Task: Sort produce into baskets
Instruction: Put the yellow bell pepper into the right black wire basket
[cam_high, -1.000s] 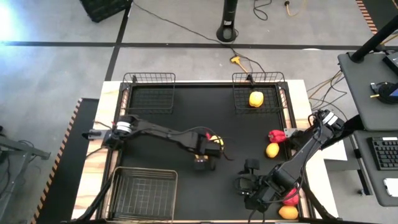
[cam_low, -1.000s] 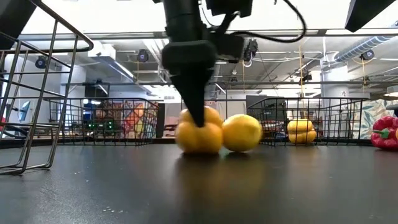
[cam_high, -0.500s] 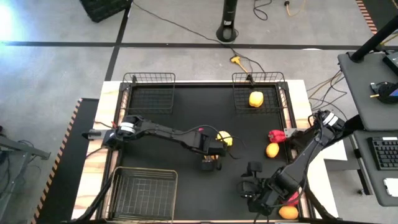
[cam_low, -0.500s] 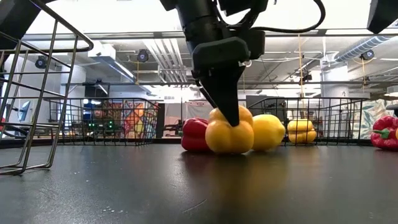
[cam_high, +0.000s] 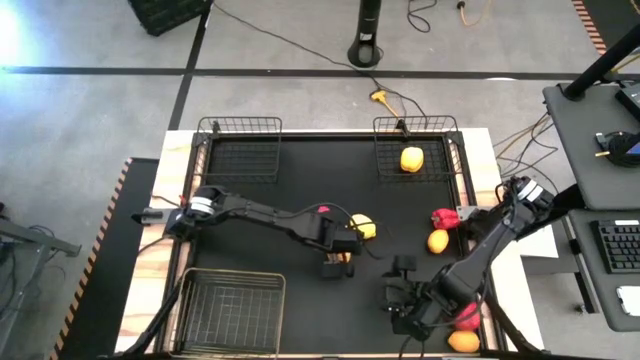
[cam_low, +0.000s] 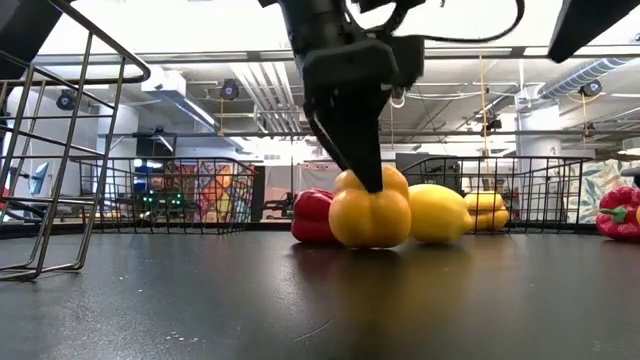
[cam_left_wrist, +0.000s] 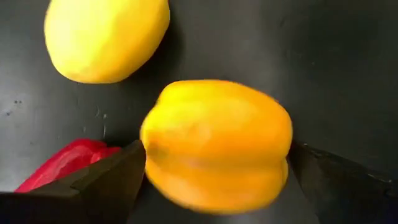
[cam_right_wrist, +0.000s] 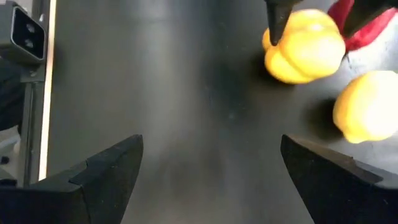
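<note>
Two wide-open left claw fingers straddling round yellow bell pepper, ungripped; may roll off.

A black-topped table holds three wire baskets, one by each far corner and one by the left near corner. Loose peppers and yellow fruit lie mid-table and along its right side.

Both tools agape, only the left low.
</note>
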